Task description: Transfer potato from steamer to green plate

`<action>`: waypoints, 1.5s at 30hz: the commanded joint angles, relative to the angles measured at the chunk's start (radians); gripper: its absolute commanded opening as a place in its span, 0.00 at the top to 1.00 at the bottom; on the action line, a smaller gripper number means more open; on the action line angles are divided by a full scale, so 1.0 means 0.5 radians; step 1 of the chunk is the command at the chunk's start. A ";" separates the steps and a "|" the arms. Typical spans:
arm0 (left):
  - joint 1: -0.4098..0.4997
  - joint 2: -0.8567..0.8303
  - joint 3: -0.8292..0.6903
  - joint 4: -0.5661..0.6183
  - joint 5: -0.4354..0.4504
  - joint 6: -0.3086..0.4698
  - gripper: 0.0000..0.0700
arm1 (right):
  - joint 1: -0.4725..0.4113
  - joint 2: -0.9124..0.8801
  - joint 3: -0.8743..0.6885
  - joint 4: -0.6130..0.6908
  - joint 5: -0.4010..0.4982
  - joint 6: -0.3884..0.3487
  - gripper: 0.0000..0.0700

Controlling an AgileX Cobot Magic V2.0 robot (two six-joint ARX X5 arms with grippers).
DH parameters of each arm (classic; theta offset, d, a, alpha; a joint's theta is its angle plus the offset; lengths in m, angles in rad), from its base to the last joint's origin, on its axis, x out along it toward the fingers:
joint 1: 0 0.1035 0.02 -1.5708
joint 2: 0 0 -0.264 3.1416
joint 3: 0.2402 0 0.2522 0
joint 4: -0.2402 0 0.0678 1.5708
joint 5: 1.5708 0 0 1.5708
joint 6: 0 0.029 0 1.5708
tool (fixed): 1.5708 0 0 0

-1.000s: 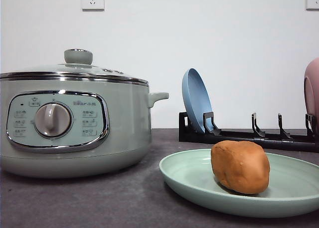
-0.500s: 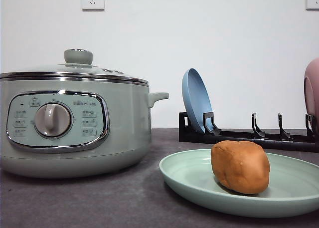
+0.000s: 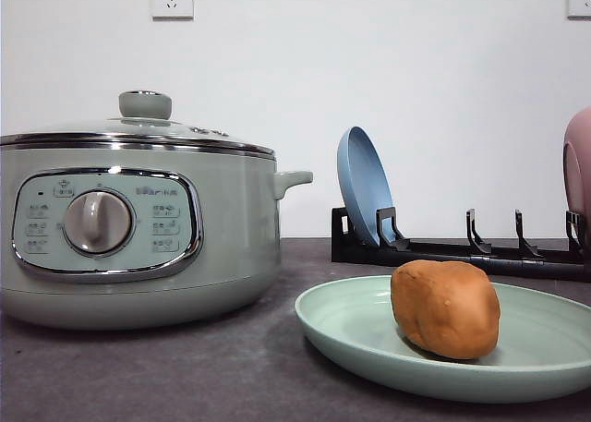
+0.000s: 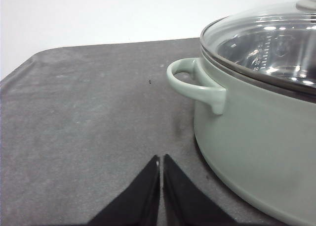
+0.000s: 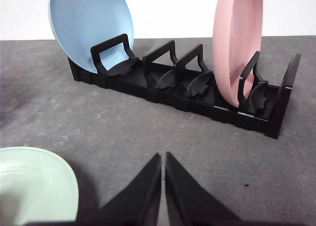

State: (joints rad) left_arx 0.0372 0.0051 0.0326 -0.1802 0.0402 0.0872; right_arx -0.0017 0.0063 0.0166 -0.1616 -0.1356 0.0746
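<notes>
The lumpy orange-brown potato (image 3: pixel 445 308) lies on the wide, shallow, pale sage-green plate (image 3: pixel 342 325), which sits on the dark grey worktop (image 3: pixel 185 367) at the front right. To the left of the plate, apart from it, stands the large round sage-green steamer (image 3: pixel 138 237) with chrome trim and a front dial; its glass lid with a green knob (image 3: pixel 145 104) is on. Behind the plate a black slotted dish rack (image 3: pixel 443 247) holds a blue plate (image 3: pixel 364 184) upright at its left end and a pink dish (image 5: pixel 237 38) upright near its right end.

The left hand (image 4: pixel 161 162) hovers low over the bare worktop just beside the steamer's side handle (image 4: pixel 195 85), its two black fingertips pressed together with nothing between them. The right hand (image 5: pixel 163 159) is likewise pinched closed and empty, over the worktop between the green plate's rim and the dish rack.
</notes>
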 commanded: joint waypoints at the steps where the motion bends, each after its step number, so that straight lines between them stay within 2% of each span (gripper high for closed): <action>1: 0.004 -0.005 -0.041 -0.014 0.001 -0.011 1.00 | -0.003 -0.005 -0.009 0.008 0.005 -0.008 1.00; 45: 0.004 -0.004 -0.041 -0.014 0.001 -0.011 1.00 | -0.003 -0.005 -0.009 0.008 0.004 -0.008 1.00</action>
State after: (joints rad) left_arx 0.0372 0.0051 0.0326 -0.1799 0.0402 0.0872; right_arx -0.0017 0.0063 0.0166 -0.1616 -0.1356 0.0746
